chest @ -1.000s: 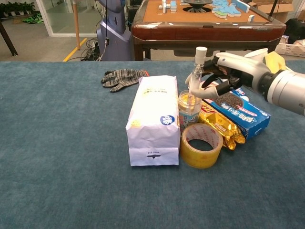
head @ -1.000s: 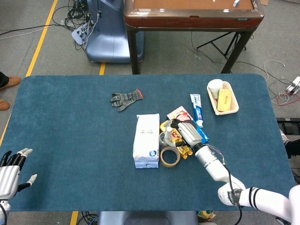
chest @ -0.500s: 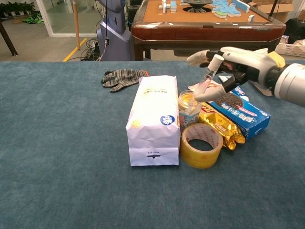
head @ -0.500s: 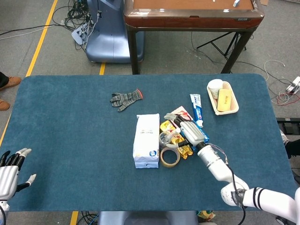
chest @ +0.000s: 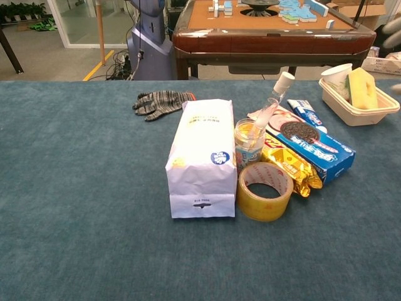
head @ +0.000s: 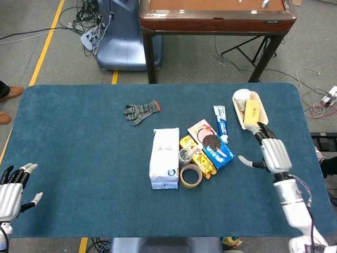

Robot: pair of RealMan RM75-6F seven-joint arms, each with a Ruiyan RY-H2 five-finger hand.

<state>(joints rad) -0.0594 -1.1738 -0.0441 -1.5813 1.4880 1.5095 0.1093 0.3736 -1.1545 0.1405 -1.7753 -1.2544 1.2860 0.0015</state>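
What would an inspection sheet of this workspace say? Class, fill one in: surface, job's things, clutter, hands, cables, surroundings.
Surface: blue table, carpet-like top.
Job's things: tube leaning tilted in the jar; tape in front; white bag beside the jar.
Clutter: glove; cookie box; gold packets; toothpaste; tray with cup and sponge.
Hands: right hand holds nothing, fingers apart, off the items; left hand holds nothing, at the table's near corner.
Cables: tangles on the floor behind the table.
Surroundings: wooden table, blue machine base.

paper bag (chest: 202, 157) left of jar (chest: 248, 145) | tape roll (chest: 265, 190) before jar
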